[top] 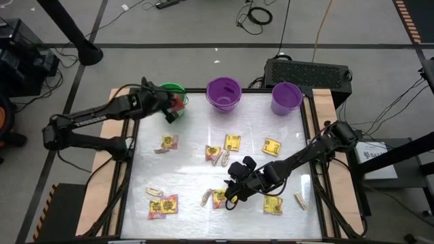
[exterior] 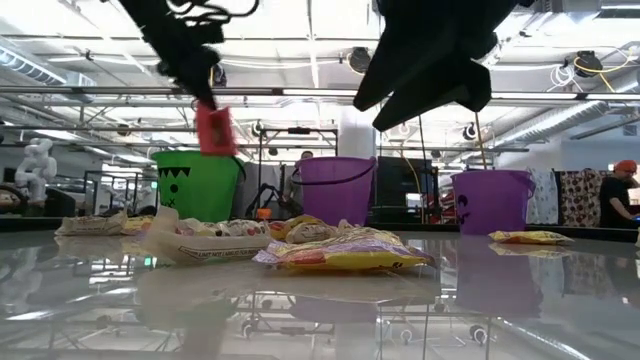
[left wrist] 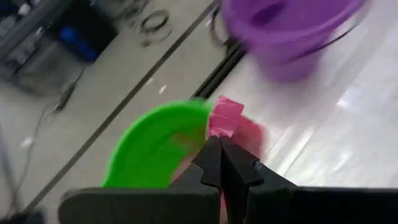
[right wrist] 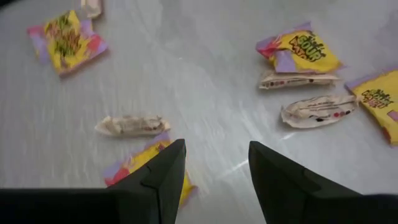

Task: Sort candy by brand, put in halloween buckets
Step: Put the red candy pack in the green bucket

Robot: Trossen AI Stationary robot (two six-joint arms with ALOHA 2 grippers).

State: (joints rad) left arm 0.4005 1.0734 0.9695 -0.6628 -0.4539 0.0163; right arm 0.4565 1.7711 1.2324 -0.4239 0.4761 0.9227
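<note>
My left gripper is pinched tight on a red candy packet, holding it up in the air right at the green bucket, just by its rim. The deep purple bucket sits next to the green one, and the paler lavender bucket is further along past that. My right gripper hangs over the table well away from the green bucket, fingers spread with nothing in them, just above a yellow packet and a tan piece. More yellow packets are scattered across the table.
</note>
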